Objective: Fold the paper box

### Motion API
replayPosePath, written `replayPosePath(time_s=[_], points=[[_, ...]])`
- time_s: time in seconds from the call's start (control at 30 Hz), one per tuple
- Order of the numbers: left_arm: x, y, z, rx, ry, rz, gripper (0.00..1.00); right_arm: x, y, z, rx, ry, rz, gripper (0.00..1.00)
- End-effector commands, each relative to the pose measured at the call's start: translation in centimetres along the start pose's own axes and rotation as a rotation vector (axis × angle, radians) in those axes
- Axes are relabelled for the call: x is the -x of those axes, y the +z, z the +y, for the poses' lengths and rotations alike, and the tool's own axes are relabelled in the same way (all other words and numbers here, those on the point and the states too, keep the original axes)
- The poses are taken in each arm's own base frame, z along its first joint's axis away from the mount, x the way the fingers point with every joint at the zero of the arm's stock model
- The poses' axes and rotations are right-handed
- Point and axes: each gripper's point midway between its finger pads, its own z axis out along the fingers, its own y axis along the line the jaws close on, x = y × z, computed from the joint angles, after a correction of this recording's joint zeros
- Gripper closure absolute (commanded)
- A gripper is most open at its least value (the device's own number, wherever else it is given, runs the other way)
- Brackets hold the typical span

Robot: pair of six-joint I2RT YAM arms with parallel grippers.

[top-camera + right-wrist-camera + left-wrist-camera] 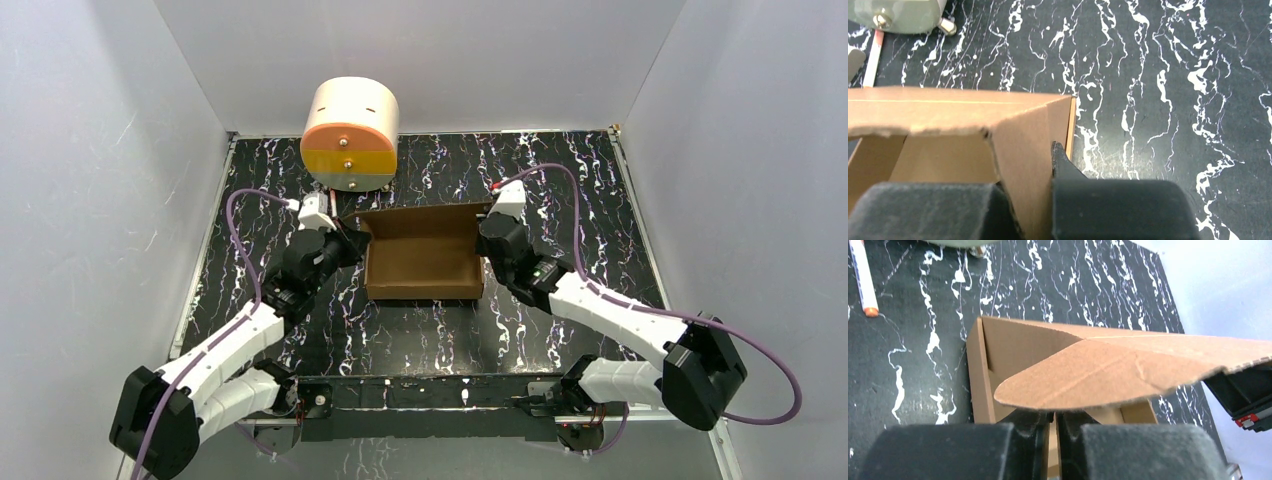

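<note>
The paper box [425, 262], brown corrugated cardboard, stands at the middle of the table as a shallow open tray with its walls raised. My left gripper [352, 235] is at the box's left wall. In the left wrist view that gripper [1054, 415] is nearly shut and empty, and a rounded flap of the box [1098, 370] hangs over its fingers. My right gripper [487, 232] is at the right wall. In the right wrist view the box's side wall [1023, 145] runs between the two fingers, and the gripper [1028, 170] is shut on it.
A cream cylinder [350, 135] with an orange and yellow front stands behind the box at the back left. A white pen with an orange tip [863, 280] lies on the black marbled table left of the box. White walls close the table in on three sides.
</note>
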Motion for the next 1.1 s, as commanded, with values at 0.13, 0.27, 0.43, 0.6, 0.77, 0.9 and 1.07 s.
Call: replayPosePath(time_s=[0.13,0.27,0.43,0.6,0.77,0.9,1.07], points=[[-5.1,-2.3,1.3,-0.034,-0.035,0.117,0.95,-2.7,-2.5,2.9,0.23,0.085,0.029,0.83],[-5.9,-3.0,1.7,-0.045,-0.051,0.124,0.91,-3.5,-3.6,2.7,0.29,0.095,0.019,0.74],[-6.5,-4.2,2.3,-0.043,-0.071,0.126,0.8,-3.7,-5.3,2.4,0.353,0.094,-0.009,0.59],[-6.9,-5.7,2.9,-0.033,-0.133,0.109,0.63,-4.6,-6.5,1.8,0.386,0.071,0.008,0.45],[-7.7,-7.9,4.1,0.018,-0.209,0.131,0.53,-5.7,-8.3,0.2,0.381,0.051,0.051,0.35],[-6.7,-10.0,4.0,0.024,-0.228,0.111,0.47,-5.6,-10.2,-1.4,0.372,0.062,0.059,0.27],[-2.8,-12.5,3.9,0.061,-0.157,0.008,0.38,-2.4,-12.9,-3.4,0.34,0.07,-0.007,0.2]])
